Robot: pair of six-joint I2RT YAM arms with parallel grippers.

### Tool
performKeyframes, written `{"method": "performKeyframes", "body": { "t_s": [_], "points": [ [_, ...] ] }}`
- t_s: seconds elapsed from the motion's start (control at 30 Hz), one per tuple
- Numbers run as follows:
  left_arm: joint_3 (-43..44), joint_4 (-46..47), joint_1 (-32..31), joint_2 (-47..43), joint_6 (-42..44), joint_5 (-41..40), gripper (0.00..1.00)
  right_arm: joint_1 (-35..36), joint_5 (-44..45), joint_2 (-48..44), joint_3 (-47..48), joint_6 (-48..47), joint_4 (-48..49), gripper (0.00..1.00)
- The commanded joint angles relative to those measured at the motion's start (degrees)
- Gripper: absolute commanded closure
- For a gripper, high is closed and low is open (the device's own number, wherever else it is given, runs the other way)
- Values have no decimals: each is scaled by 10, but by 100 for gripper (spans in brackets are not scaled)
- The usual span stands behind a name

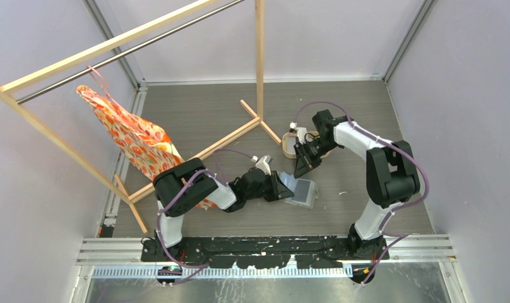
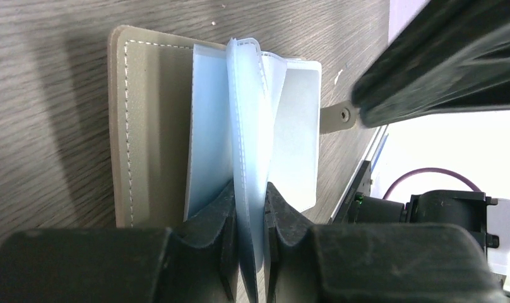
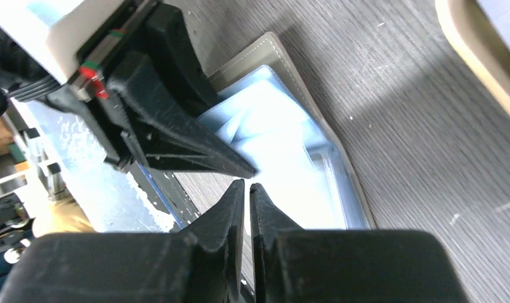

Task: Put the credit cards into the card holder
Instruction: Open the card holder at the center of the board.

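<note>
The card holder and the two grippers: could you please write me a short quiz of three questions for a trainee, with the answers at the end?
1. True or false: the card holder lies closed on the table.
2. What does the left gripper pinch? A the clear plastic sleeves; B the grey outer cover; C the snap tab.
3. In the top view, name the light-wood thing just beyond the right gripper.
Key: 1 false, it lies open. 2 A. 3 the oval tray.

Card holder (image 1: 303, 193), tray (image 1: 288, 151) on table (image 1: 195, 117).
</note>
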Motion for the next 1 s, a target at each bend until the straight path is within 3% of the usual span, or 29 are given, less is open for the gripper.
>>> {"method": "performKeyframes", "body": {
  "t_s": [0.0, 0.17, 0.37, 0.7, 0.83, 0.97],
  "points": [
    [-26, 44, 4, -13, -16, -11, 82, -2, 11, -50, -8, -31, -3, 87],
    [-34, 93, 9, 3, -34, 4, 82, -3, 135, -47, -20, 1, 30, 92],
    [-36, 164, 13, 34, -35, 30, 81, 13, 153, -9, -11, 37, 54, 94],
    [-34, 167, 13, 33, -25, 40, 77, 27, 88, 28, 4, 52, 47, 95],
    [-33, 145, 13, 21, -17, 38, 67, 35, 29, 22, 6, 47, 40, 95],
    [-32, 60, 8, -31, 13, 13, 54, 40, -7, 27, 8, 43, 36, 95]
  ]
}}
